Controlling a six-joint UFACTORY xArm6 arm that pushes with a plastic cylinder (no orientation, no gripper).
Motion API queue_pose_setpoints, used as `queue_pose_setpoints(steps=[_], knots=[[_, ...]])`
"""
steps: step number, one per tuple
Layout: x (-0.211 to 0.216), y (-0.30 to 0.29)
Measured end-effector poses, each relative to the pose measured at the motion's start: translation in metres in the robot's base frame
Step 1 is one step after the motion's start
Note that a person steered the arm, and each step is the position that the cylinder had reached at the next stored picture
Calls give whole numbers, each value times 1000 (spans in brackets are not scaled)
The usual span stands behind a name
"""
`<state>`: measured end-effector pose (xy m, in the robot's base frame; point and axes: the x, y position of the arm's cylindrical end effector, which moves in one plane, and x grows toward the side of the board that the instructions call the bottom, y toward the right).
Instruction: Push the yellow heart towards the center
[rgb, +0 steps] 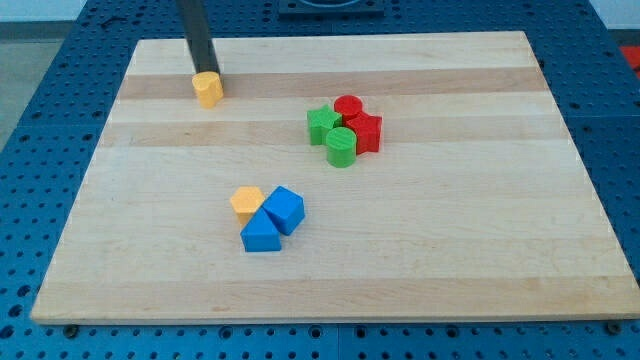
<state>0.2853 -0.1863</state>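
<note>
The yellow heart (208, 90) lies near the board's top left. My tip (203, 74) stands right behind it, at its upper edge, touching or nearly touching. The dark rod rises from there out of the view's top. A second yellow block (246, 202), with several flat sides, lies below the board's middle, to the left.
Two blue blocks (284, 209) (261, 234) sit against that yellow block. A cluster right of centre holds a green star (322, 124), a green cylinder (341, 146), a red cylinder (348, 106) and a red star (365, 131). The wooden board (480, 250) rests on a blue perforated table.
</note>
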Motion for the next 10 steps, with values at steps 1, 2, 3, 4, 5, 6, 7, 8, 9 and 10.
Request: queue_pose_setpoints(steps=[1,2,3,4,5,6,7,8,9,10], knots=[[24,-13],[27,-20],[27,-24],[45,-18],[54,10],[48,6],[24,7],[28,25],[58,39],[93,60]])
